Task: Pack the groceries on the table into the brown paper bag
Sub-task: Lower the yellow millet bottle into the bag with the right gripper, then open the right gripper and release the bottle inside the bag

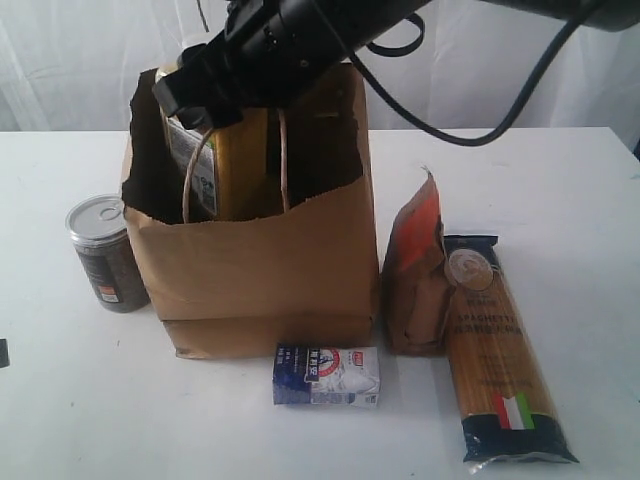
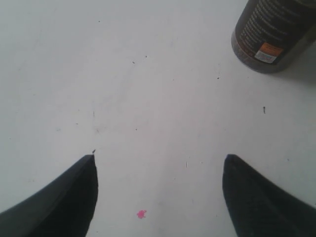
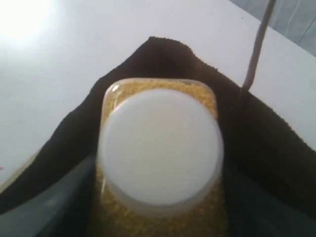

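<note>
Nearest the front, a small carton (image 1: 326, 376) lies on the table (image 1: 580, 200), with a spaghetti packet (image 1: 500, 350) and a pouch (image 1: 415, 270) beside it and a jar (image 1: 105, 255) left of the paper bag (image 1: 260, 270). A yellow bottle (image 3: 160, 148) is gripped by the right fingers (image 1: 190, 95) inside the bag's mouth. It is best lowered upright, clear of the handles (image 1: 285, 160), and released only once seated. Nothing else can be made out inside. The left fingers (image 2: 59, 202) are spread over bare table.

Bright white curtains (image 1: 80, 60) hang behind the white table (image 1: 585, 200).
</note>
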Controlling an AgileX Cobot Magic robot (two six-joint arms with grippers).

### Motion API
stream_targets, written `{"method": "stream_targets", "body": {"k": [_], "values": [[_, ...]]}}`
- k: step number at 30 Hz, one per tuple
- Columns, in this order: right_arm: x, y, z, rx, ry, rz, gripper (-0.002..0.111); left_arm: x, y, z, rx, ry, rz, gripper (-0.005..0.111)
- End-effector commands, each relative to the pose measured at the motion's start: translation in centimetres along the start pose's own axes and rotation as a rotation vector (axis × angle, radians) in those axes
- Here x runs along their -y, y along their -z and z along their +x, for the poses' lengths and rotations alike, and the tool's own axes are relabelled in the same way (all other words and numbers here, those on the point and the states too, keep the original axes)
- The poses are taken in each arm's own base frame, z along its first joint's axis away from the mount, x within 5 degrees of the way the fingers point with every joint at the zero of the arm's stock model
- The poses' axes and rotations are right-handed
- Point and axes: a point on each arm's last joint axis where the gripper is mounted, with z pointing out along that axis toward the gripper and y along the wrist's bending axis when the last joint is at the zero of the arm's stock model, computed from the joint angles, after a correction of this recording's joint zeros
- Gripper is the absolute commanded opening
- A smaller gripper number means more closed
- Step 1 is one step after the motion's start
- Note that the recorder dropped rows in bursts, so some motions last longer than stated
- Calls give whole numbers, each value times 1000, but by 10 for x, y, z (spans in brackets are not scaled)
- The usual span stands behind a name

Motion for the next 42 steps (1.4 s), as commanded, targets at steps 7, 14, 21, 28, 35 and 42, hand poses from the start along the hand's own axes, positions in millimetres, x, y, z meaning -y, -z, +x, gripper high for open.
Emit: {"method": "stream_targets", "body": {"k": [7, 14, 21, 28, 35, 42], "values": [[12, 41, -20, 93, 106, 208, 0, -2, 0, 1, 4, -12, -8, 72], [17, 18, -11, 28, 109, 208, 0, -2, 0, 1, 4, -12, -8, 72], [18, 5, -6, -6, 122, 200, 0, -2, 0, 2, 3, -12, -10, 72], [16, 9, -8, 2, 158, 182, 0, -2, 0, 2, 3, -12, -12, 72], [-2, 39, -17, 42, 215, 54, 0, -2, 0, 2, 3, -16, -11, 72], [-10, 50, -11, -67, 226, -21, 0, -2, 0, 2, 3, -15, -10, 72]]}}
